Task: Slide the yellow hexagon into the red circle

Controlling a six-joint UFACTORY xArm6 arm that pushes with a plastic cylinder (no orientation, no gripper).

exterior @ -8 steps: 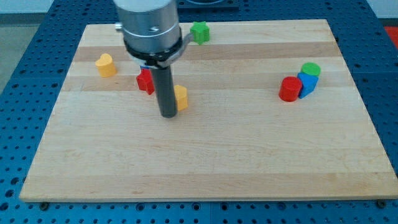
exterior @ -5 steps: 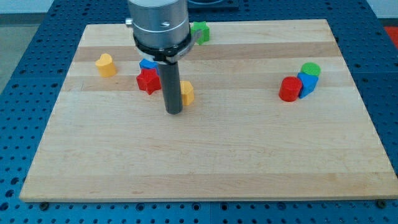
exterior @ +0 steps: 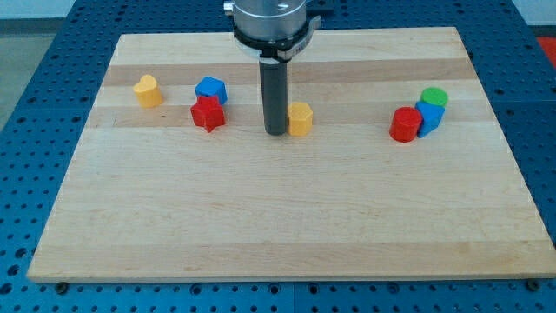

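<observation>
The yellow hexagon (exterior: 301,119) stands on the wooden board (exterior: 278,217) a little above the middle, slightly to the right of the board's centre line. My tip (exterior: 275,132) is directly at its left side, touching it or almost touching it; the dark rod goes straight up from there to the grey metal body at the view's top. This arm has no gripper, only the rod, so nothing is held and nothing opens or closes.

The red circle (exterior: 404,125), a short red cylinder, is well apart from the hexagon, toward the right edge of the board and at nearly the same height in the view. A blue block (exterior: 429,116) touches its right side, and a green round block (exterior: 433,96) sits just behind the blue one, closer to the top edge.

On the other side of the rod, a red star (exterior: 208,114) lies nearer the left edge, with a blue block (exterior: 210,89) of angular shape just above it and touching it or nearly so. A yellow block (exterior: 148,90) with a rounded, heart-like form stands alone near the left edge, in the upper part of the board. The board rests on a blue perforated table (exterior: 35,130).
</observation>
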